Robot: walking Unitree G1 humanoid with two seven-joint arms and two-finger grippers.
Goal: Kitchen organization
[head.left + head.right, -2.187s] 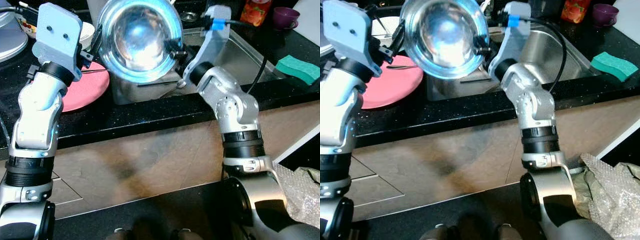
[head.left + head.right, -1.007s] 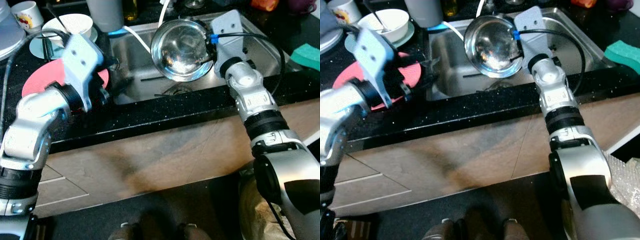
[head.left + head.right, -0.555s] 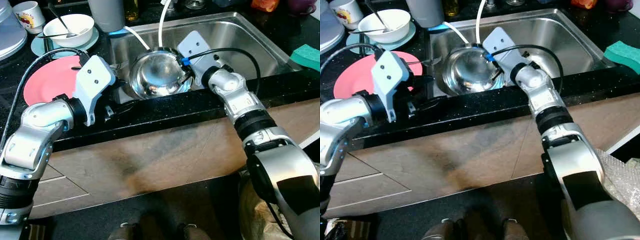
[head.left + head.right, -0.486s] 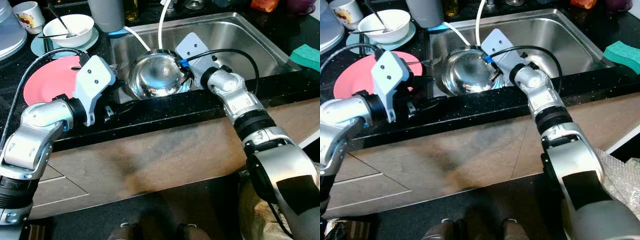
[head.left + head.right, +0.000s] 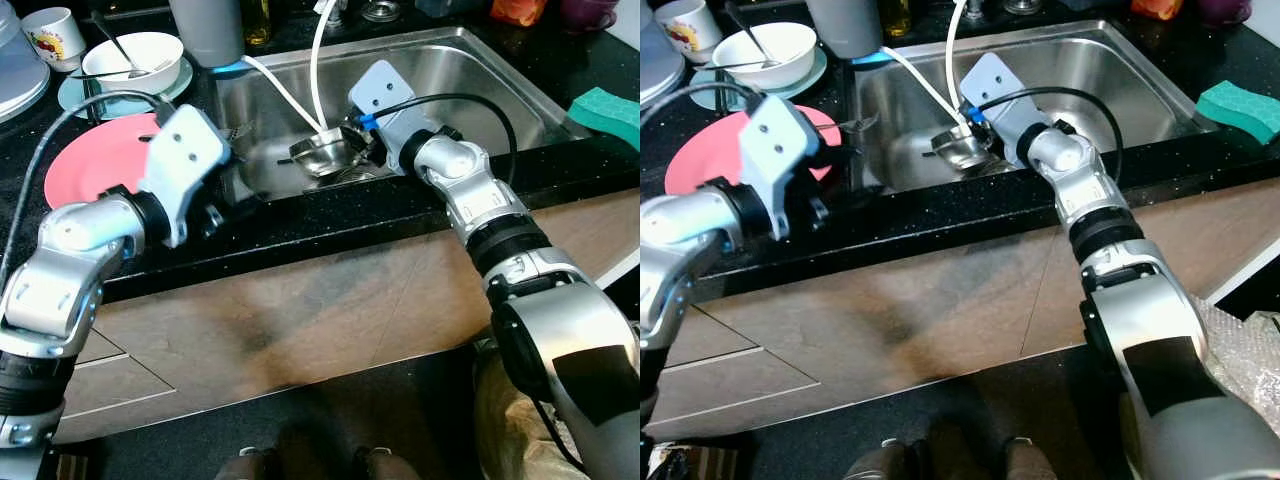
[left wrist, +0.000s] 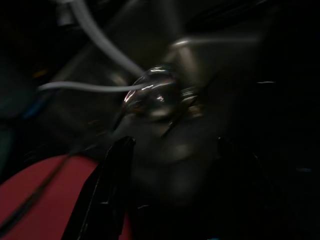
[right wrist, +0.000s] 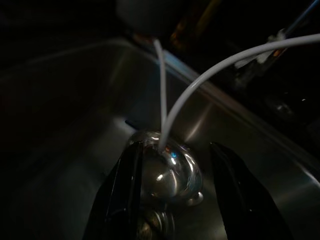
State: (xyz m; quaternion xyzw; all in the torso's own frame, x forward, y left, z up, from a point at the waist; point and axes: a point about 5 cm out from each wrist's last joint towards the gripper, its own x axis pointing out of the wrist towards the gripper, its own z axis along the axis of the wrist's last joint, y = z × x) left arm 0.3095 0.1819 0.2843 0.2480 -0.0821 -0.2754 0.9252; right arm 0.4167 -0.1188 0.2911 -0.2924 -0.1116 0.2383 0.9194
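A steel bowl (image 5: pixel 322 155) lies tilted on the bottom of the sink (image 5: pixel 480 70), near its left front. My right gripper (image 5: pixel 350 148) reaches down into the sink just right of the bowl. In the right wrist view its fingers (image 7: pixel 125 195) stand open, and the bowl's shiny dome (image 7: pixel 167 170) lies just beyond and between them. My left gripper (image 5: pixel 225 205) hovers blurred over the black counter, between the red plate (image 5: pixel 95 165) and the sink's left edge. It is open, and one finger (image 6: pixel 107 195) shows above the plate's rim.
Two white hoses (image 5: pixel 315 70) run down into the sink and end at the bowl. A white bowl with a spoon (image 5: pixel 130 55), a mug (image 5: pixel 45 30) and a grey tumbler (image 5: pixel 205 25) stand at the back left. A green sponge (image 5: pixel 605 105) lies right of the sink.
The bowl came down from in front of my head into the sink and now lies low on its bottom. First the left gripper let go, then the right. My left arm moved down.
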